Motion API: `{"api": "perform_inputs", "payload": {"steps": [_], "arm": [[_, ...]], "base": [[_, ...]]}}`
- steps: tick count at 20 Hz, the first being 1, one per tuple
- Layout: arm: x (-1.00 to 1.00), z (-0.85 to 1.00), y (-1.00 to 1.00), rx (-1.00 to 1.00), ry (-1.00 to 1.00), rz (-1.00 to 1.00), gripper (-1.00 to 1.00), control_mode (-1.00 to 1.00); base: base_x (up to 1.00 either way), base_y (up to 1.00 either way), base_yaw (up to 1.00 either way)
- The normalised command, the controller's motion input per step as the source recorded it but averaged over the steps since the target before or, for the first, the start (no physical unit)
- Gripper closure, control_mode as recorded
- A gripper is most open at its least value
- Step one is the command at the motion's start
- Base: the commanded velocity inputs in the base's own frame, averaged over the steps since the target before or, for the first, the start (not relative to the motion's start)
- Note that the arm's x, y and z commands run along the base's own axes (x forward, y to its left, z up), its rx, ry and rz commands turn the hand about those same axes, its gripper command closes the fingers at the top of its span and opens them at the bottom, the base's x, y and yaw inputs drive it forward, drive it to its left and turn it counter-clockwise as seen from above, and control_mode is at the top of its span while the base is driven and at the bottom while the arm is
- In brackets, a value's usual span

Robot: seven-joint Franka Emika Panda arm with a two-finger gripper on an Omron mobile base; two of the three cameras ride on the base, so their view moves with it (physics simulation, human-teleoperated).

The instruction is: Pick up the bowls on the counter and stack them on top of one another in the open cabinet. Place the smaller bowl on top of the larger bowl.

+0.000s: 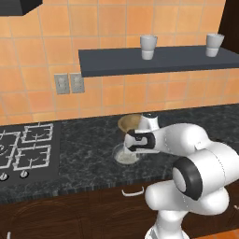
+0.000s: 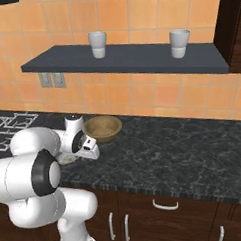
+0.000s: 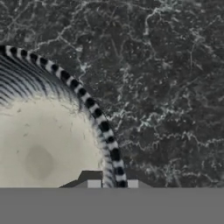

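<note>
Gripper [image 3: 113, 183] sits low over the smaller bowl [image 3: 48, 144]; in the hand view its two pale fingertips [image 3: 94, 184] straddle the bowl's right rim, one inside and one outside, the rim passing between them. Jaws stand apart; cannot tell whether they press the rim. From the left base view the wrist hides part of the smaller bowl [image 1: 125, 156], which rests on the counter [image 1: 88, 154] just in front of the larger bowl [image 1: 129, 122]; the two lie close, contact not discernible. From the right base view the larger bowl [image 2: 103, 128] stands clear just right of the hand, the smaller bowl [image 2: 67, 158] half-hidden behind the forearm. Smaller bowl: shallow, translucent, pale sandy floor with a faint dark spot, ribbed wall, rim banded dark and light. Larger bowl: round, tan wood, thick rim, darker inside. Counter: black-grey speckled stone, veined white. Stove burners [image 1: 28, 147] lie to the left on the counter. Above, the open cabinet [image 1: 158, 60], a flat slate-grey board, carries two white cups [image 1: 148, 46], well apart. Orange tiled wall [image 1: 112, 28] behind; twin outlets [image 1: 69, 83] under the shelf's left end.
</note>
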Motion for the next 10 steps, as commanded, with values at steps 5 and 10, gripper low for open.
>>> {"api": "perform_inputs", "payload": {"steps": [5, 10], "arm": [[-0.01, 0.8, -0.08, 0.08, -0.18, -0.08, 1.0, -1.0], [0.23, 0.89, -0.12, 0.18, -0.03, -0.19, 1.0, -1.0]], "base": [[0.0, 0.0, 0.0], [0.0, 0.0, 0.0]]}}
